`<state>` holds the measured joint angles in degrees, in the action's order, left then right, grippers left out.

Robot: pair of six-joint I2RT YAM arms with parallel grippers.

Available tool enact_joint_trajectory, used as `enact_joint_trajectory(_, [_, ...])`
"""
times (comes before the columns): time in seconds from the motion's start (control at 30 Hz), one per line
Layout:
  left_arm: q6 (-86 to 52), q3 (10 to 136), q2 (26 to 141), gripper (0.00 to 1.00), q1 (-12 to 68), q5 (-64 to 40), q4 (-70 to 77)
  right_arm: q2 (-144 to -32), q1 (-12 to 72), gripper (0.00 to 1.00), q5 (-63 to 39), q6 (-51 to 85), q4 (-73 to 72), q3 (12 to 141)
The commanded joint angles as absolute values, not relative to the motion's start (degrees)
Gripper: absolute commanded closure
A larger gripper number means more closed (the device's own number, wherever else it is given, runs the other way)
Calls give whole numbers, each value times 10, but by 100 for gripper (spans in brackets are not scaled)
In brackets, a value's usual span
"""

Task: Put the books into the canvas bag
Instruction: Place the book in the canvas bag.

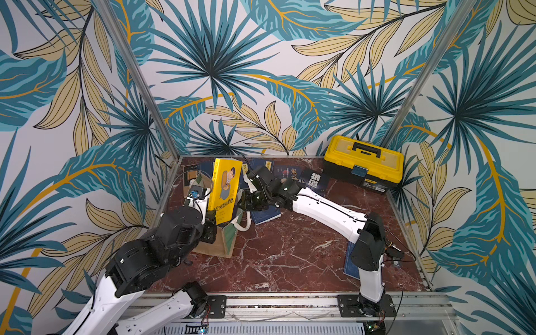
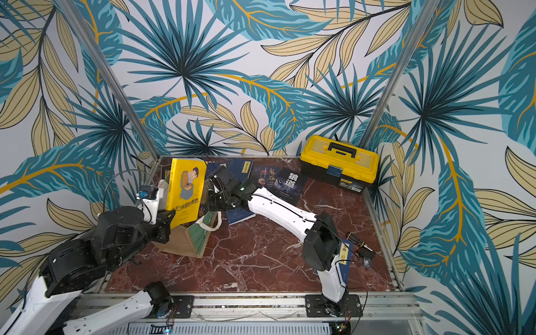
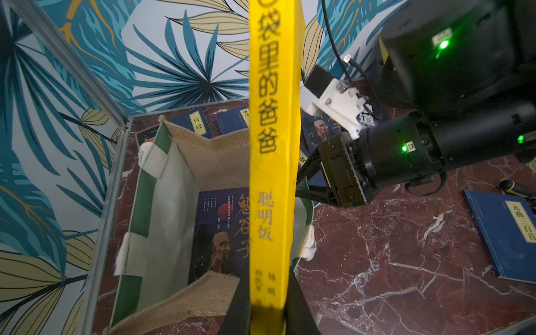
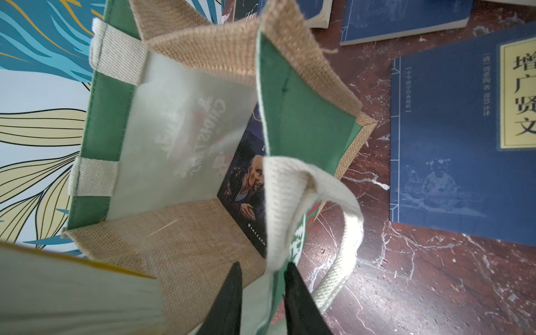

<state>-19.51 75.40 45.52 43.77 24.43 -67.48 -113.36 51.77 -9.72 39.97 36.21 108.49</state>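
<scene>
Two arms meet at the canvas bag [image 1: 224, 242], which stands with its mouth open on the red marble desk [image 1: 290, 255], close to the left edge and toward the far left corner.

The left gripper [image 3: 268, 311] is clamped on the lower end of the yellow book [image 1: 224, 188]. This book is held upright over the bag's mouth, with its lower end near the rim and its spine facing the left wrist camera.

The right gripper [image 4: 262, 290] is at the bag wall that faces the desk's middle, beside the white handle [image 4: 333, 208]. Its black fingers [image 4: 232, 295] stand one on each side of that wall, with fabric filling the narrow gap between them. Whether they press on the fabric cannot be told.

Inside the bag, one dark portrait book [image 3: 220, 232] lies flat on the floor.

Outside the bag, a navy book [image 4: 449, 159] lies flat just beside the wall at the right gripper. Several more books lie along the far edge, among them a wolf-cover book [image 2: 290, 182]. A second navy book [image 3: 504, 235] lies near the right edge, partly under the right arm. The yellow-and-black toolbox [image 1: 362, 162] stands at the far right corner, well apart from the bag.
</scene>
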Motion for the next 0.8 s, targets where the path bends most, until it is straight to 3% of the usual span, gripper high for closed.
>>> enact_joint_trajectory(0.0, [-198, 795, 468, 100, 434, 233, -697, -1115, 518, 83, -98, 392, 375, 1062])
enact_joint_trajectory(0.3, [-253, 813, 489, 100, 434, 241, -806, -1095, 513, 100, -82, 390, 374, 1039])
enact_joint_trajectory(0.77, [-264, 853, 580, 100, 418, 182, -879, -1080, 507, 100, -75, 395, 367, 1025])
